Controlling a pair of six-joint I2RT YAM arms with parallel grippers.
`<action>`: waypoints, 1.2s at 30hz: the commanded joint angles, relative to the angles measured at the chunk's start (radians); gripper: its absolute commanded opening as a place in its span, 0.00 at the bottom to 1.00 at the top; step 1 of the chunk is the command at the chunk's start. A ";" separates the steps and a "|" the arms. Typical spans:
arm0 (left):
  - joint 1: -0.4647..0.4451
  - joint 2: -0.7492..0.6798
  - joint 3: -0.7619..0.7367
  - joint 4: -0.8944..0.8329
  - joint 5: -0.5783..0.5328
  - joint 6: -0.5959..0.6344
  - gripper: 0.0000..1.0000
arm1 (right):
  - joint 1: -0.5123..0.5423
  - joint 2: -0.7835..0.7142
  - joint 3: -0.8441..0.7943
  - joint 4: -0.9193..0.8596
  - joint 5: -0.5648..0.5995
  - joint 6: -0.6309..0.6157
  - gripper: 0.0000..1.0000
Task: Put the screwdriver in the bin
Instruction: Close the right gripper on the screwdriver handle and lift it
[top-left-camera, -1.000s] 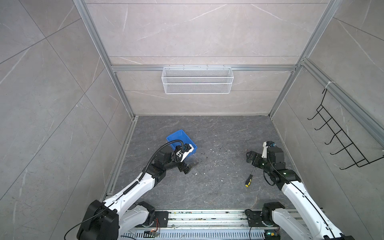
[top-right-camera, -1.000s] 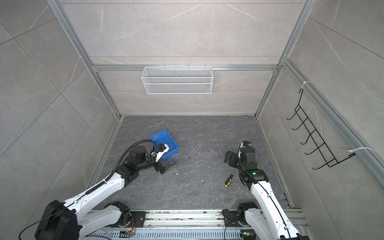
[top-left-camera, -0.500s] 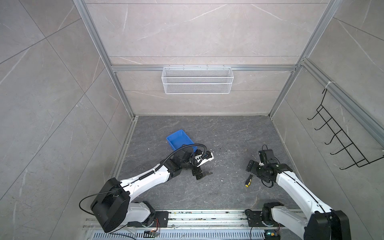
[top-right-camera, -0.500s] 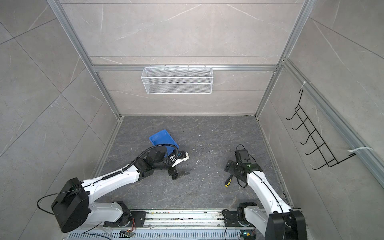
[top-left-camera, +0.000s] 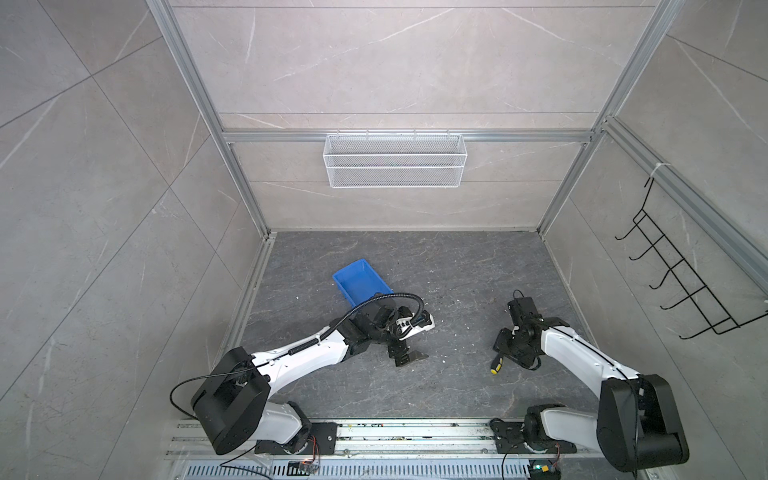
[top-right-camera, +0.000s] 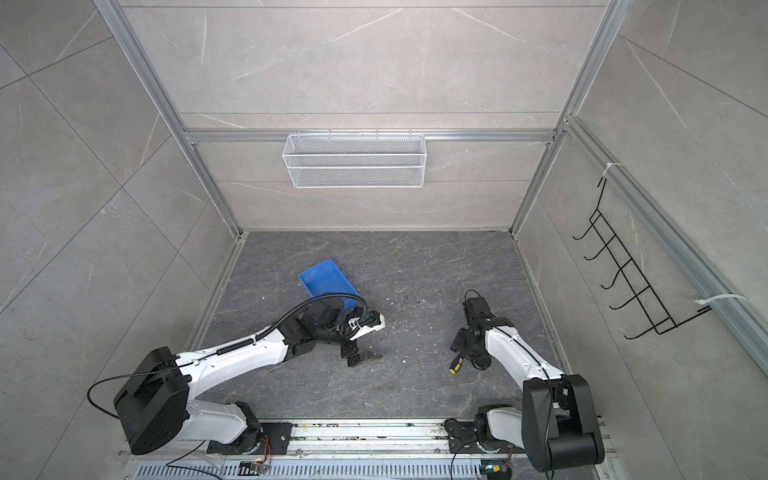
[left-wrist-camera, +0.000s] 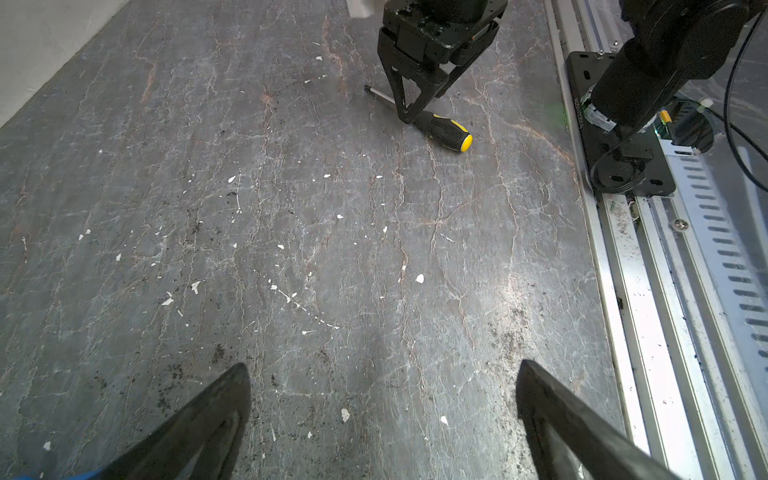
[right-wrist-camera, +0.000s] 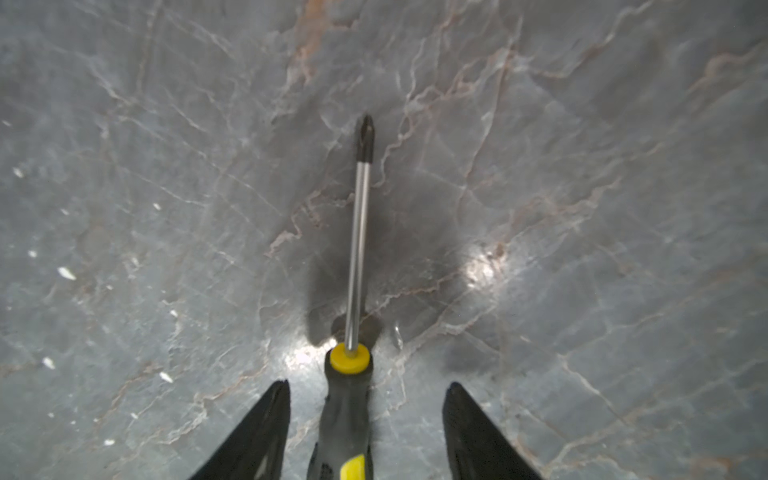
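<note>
Screwdriver (right-wrist-camera: 358, 249) lay on the floor (top-left-camera: 457, 270), not yet in the bin (top-left-camera: 361, 282). The right end effector (right-wrist-camera: 368, 384) straddled its handle, apart and not clamped. The left end effector (left-wrist-camera: 383, 363) was wide apart and empty.

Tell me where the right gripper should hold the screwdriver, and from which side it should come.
Grip the screwdriver by its thick handle, coming from above with one finger on each side. It lies flat on the floor, and the thin shaft would probably slip. The right gripper straddles the handle.
</note>
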 joint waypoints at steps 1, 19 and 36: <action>-0.008 -0.007 0.035 -0.015 0.013 0.022 1.00 | 0.000 0.031 0.024 0.018 -0.014 0.012 0.50; -0.013 -0.013 0.023 -0.018 0.007 0.019 1.00 | -0.001 0.065 0.007 0.057 -0.028 0.007 0.00; -0.015 -0.041 -0.012 0.099 -0.021 -0.069 1.00 | -0.001 -0.096 0.034 0.049 -0.068 -0.038 0.00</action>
